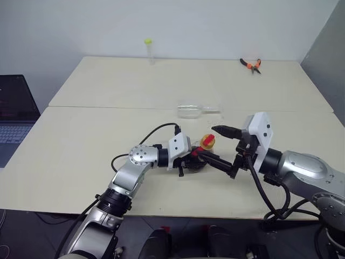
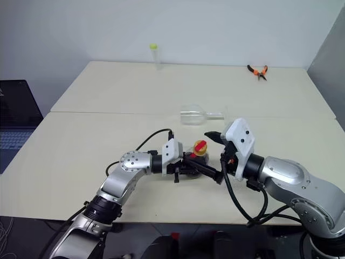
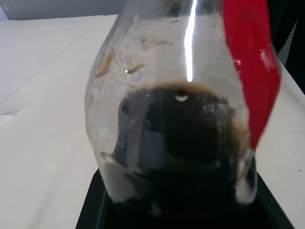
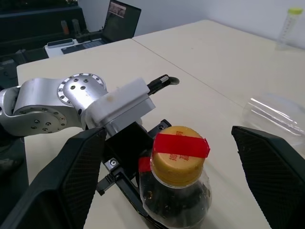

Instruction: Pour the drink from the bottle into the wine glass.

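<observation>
Upright near the front edge of the pale worktop [image 1: 81, 162] stands the bottle [image 4: 177, 191], its long axis vertical and its yellow cap [image 4: 177, 153] pointing straight up, a red strip across the cap. The left gripper [image 1: 190, 160] reaches in level from the robot's left, and its black fingers [image 3: 102, 210] are closed on the bottle's lower body; the left wrist view shows the ribbed clear wall pressed right against them. The drink [image 3: 181, 138], dark and nearly black, fills only the lower part of the bottle, with brownish residue on the wall above it.

The right gripper [image 1: 222, 150] hangs just beside the cap on the robot's right, its fingers [image 4: 66, 181] spread wide on either side of the cap without touching it.

The wine glass [image 1: 195, 109] lies on its side farther back on the worktop, well apart from the bottle, its long axis running across the worktop, bowl toward the robot's left and foot toward the right.
</observation>
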